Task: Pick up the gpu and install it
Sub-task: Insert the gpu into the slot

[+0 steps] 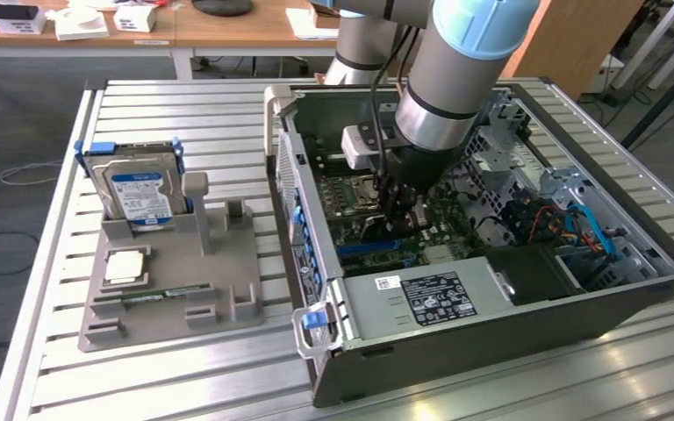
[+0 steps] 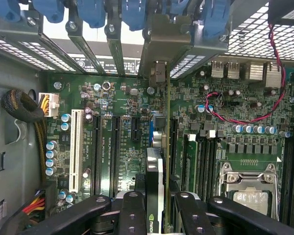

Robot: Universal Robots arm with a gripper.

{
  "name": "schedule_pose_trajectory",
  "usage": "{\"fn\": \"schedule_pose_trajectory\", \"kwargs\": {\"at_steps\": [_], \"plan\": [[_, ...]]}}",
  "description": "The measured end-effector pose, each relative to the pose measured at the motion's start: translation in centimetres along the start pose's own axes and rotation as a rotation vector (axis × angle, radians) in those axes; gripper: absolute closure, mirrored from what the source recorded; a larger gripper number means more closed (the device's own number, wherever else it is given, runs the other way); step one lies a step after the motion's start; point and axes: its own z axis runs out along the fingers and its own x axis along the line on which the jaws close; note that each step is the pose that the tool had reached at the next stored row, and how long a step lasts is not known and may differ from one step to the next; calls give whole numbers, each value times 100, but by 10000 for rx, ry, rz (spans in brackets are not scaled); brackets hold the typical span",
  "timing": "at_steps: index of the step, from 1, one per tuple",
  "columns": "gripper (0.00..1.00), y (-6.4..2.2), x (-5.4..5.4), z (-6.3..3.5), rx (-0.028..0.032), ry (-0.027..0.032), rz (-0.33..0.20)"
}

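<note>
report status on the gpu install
gripper shut on gpu, down inside the case. gpu edge-on over the motherboard; seated or not, can't tell. red cable off to one side, clear of it.

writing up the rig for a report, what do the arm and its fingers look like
The arm is a thick silver-grey tube with light blue joint caps and a dark ring near the wrist. A thin black cable runs alongside it, and a pale grey box is mounted at the wrist. The fingers are black jointed links dotted with round pins.
</note>
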Motion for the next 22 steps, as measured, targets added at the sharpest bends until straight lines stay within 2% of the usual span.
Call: {"fn": "schedule_pose_trajectory", "kwargs": {"at_steps": [10,17,22], "plan": [[73,-1,3,1,26,-9,364],[73,-1,5,1,67,-23,912],[73,-1,5,2,69,-25,947]]}}
